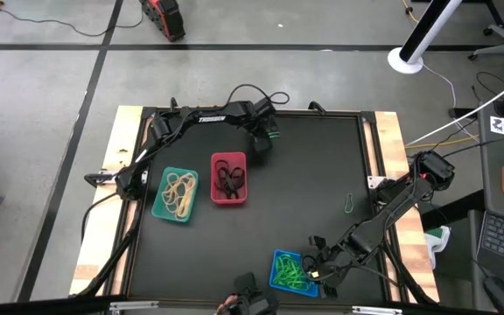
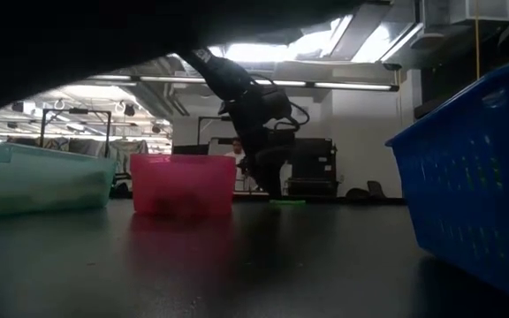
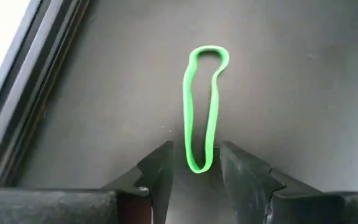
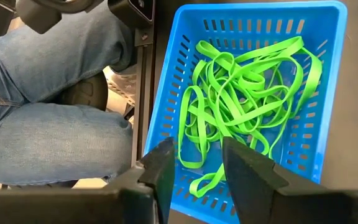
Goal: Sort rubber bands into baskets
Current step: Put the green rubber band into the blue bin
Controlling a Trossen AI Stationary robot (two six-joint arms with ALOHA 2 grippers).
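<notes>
The blue slotted plastic basket (image 2: 475, 177) is cut off by the low view's edge; the teal-green plastic basket (image 2: 38, 177) likewise.

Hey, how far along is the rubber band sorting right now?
Mostly done: tan bands fill the teal basket, black ones the red basket, green ones the blue basket. In hand: the left gripper, open, straddles a green band on the table. The right gripper is open over the blue basket. Left: another green band lies loose.
</notes>
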